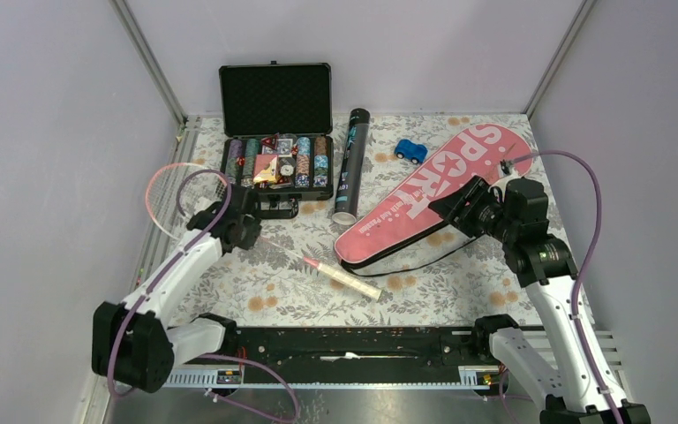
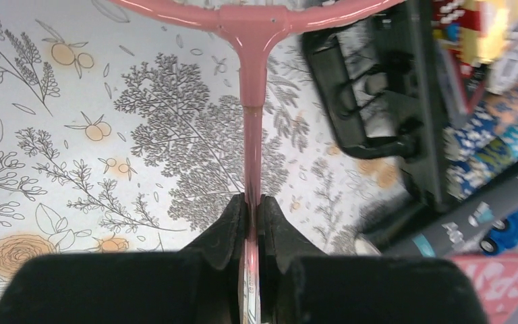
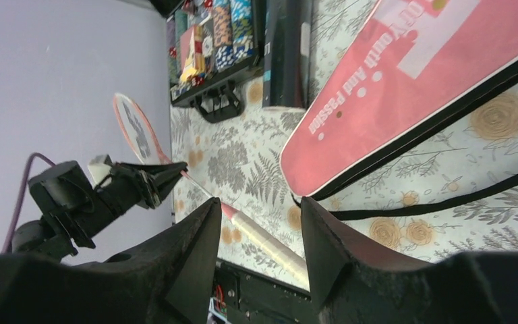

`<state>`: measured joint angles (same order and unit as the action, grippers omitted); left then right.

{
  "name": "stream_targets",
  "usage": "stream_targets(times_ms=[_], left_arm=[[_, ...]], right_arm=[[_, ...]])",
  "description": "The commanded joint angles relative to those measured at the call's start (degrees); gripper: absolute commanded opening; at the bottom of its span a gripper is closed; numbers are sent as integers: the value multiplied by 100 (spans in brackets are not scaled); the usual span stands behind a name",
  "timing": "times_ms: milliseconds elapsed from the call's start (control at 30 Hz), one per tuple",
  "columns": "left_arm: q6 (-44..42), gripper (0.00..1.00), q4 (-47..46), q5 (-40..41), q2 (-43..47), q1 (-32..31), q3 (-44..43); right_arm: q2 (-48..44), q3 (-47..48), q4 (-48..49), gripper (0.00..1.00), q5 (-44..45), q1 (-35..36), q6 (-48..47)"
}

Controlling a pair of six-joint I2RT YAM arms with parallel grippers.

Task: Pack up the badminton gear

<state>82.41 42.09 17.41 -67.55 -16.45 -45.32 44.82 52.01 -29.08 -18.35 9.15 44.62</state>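
Masking racket shaft (image 2: 251,135): left gripper (image 2: 251,210)

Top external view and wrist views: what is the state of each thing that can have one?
racket: gripped at its shaft by the left gripper
left gripper: shut on the racket
right gripper: open, holding nothing
poker chip case: open, lid upright
black tube: lying on its side
racket cover: lying flat, zip not visible
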Motion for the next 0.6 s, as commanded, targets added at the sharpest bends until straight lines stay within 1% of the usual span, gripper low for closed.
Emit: stream_targets(times_ms=[0,100,167,200,267,367,467,567], left_arm=[[-722,0,142,284,662,-116,-447],[-1515,0,-139,393,979,-393,-604],[-2341,0,-623,183,1128,-651,-627],[-2593,0,-828,7,1184,-833,-636],[-2883,0,-996,-226,1228,-1141,-729],[-3306,0,-1018,-244,1130,-1662,-989],[-3454,0,-1096,-246,881,-2203,-1191],[-3732,0,-1322,-489,518,-2677,-1420]], right_arm=[[-50,71,36,55,-573,230,-143],[-69,66,115,57,-585,482,-139],[-82,36,185,58,-542,692,-76],[-93,-3,220,58,-518,777,-7],[-117,-110,326,57,-491,917,107],[-161,-303,567,56,-394,1112,315],[-228,-753,1222,54,-305,1371,817],[-235,-1091,1800,52,44,1836,1097]])
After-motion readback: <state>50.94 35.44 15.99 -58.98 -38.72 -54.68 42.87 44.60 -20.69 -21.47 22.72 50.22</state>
